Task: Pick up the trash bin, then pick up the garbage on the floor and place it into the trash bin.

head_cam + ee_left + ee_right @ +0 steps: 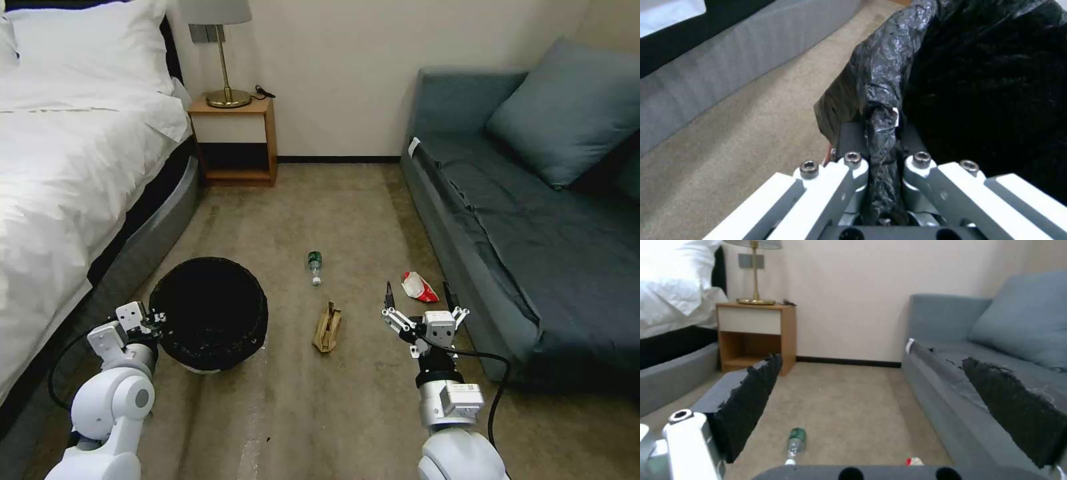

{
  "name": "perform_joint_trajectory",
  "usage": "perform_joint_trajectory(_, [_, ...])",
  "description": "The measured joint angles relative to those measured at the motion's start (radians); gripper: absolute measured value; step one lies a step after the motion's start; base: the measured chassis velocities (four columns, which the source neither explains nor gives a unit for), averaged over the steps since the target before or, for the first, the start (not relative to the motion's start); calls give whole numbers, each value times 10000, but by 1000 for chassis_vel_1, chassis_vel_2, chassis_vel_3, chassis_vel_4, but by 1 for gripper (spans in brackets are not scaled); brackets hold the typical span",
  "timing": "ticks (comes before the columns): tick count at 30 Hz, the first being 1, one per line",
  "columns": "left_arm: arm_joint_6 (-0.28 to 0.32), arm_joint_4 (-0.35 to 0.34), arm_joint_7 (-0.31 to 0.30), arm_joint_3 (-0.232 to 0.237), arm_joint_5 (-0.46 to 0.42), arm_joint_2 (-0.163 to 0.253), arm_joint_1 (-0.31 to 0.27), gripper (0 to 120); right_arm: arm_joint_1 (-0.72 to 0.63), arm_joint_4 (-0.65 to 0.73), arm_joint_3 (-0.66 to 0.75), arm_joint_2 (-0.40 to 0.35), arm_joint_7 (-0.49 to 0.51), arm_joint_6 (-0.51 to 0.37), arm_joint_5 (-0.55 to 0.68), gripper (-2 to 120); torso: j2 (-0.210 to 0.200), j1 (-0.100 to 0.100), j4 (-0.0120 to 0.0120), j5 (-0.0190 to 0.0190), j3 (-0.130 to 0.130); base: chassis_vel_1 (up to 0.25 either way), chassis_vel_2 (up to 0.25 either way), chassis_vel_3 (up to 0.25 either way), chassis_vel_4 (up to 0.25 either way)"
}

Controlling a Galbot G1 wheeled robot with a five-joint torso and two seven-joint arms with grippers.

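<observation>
In the head view the left hand (155, 319) sits against the near-left rim of the trash bin (210, 313), its fingertips lost against the black bag; the bin's white base rim shows as a sliver at the bottom. The left wrist view cuts off most of the bin, and its inside is too dark to read. The red-and-white wrapper (914, 461) is half hidden behind the right hand's (889, 410) body in the right wrist view. The lamp's (220, 40) shade is cut by the top edge.

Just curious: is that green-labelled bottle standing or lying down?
Lying down: the bottle rests on its side on the carpet, cap toward the robot.
</observation>
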Motion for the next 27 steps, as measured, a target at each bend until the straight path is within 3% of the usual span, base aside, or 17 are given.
perform_joint_trajectory(8, [-3, -33, 0, -25, 0, 0, 18, 4, 80, -152, -22, -51, -92, 123, 98, 100, 0, -1, 0, 1, 0, -20, 28, 32, -21])
perform_joint_trajectory(18, [-18, -5, 1, -31, 0, -11, -26, 4, 283, -302, -103, -155, -111, 122, 258, 100, -1, 0, 0, 1, 2, -163, 154, 156, -145])
perform_joint_trajectory(27, [-27, 120, 1, -3, 4, -12, -88, 4, 550, -494, -234, -261, -138, -82, 505, 100, -1, 0, 0, 0, 1, -53, 64, 66, -69])
